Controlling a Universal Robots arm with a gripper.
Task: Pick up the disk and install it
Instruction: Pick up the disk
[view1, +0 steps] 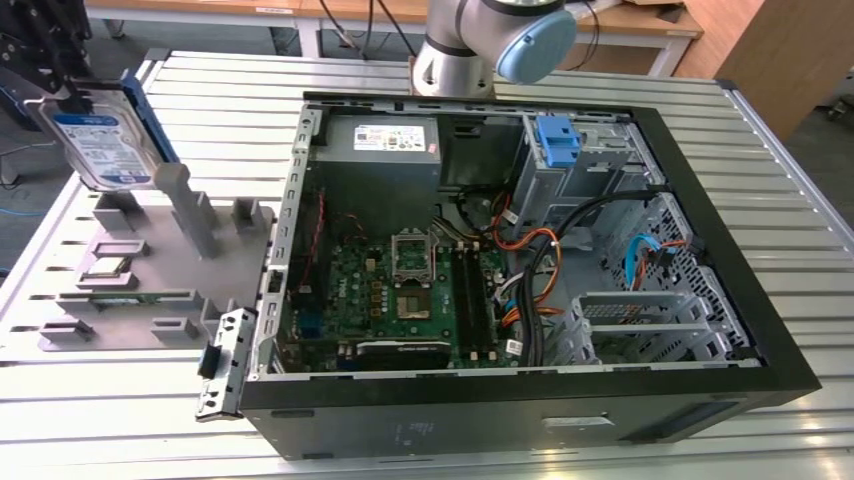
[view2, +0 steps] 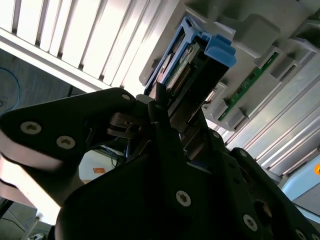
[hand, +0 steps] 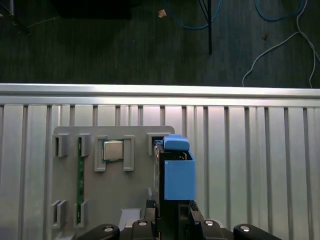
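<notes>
Silver disk, blue-railed, is clamped in the gripper just over the grey rack: the pickup step, I judge. Installing calls for squaring it to the case.

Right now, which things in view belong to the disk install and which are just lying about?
In the job: the disk, clamped in the gripper; the open computer case.
Lying about: the grey tray with a chip and a memory stick; the blue bracket and power supply inside the case.
</notes>
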